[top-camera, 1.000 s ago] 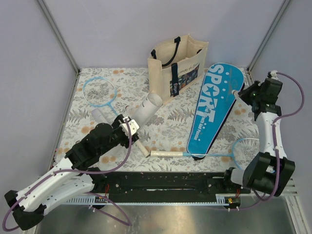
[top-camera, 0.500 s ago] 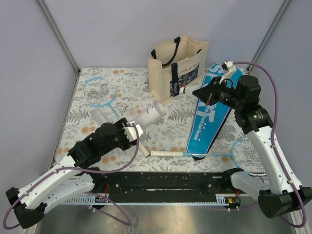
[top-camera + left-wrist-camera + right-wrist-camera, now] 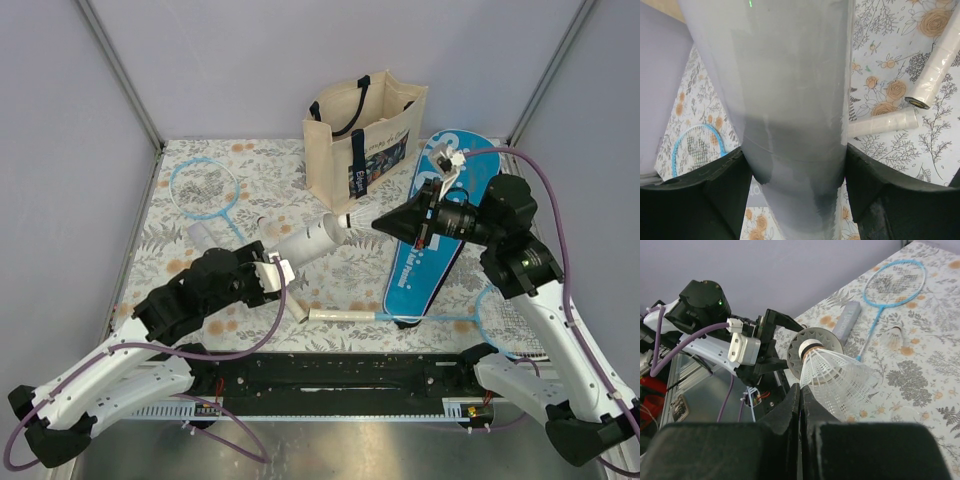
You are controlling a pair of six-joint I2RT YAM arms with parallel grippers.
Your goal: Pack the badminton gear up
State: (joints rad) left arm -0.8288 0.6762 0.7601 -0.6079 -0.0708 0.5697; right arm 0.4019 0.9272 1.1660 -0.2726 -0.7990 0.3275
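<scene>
My left gripper [image 3: 268, 270] is shut on the long white tube [image 3: 308, 240] and holds it off the table, tilted, with its open end toward the right arm. In the left wrist view the tube [image 3: 785, 100] fills the gap between both fingers [image 3: 715, 192]. My right gripper [image 3: 388, 222] is shut on the skirt of a white shuttlecock [image 3: 358, 217], whose cork tip sits right at the tube's open end [image 3: 815, 346]. The shuttlecock [image 3: 837, 375] is pinched by the shut right gripper [image 3: 800, 390]. One light-blue racket [image 3: 205, 188] lies at the back left, the other [image 3: 505, 315] at the front right. The blue "SPORT" case [image 3: 440, 235] lies under my right arm.
The cream tote bag [image 3: 365, 135] stands at the back centre. A small grey box lies left of my left gripper. Another shuttlecock [image 3: 892, 337] lies on the floral cloth. Racket handles [image 3: 340, 315] cross the near middle.
My right arm swung left from the table's right edge, across the case, carrying the shuttlecock to the tube's mouth. My left gripper turned the tube's open end slightly toward it.
</scene>
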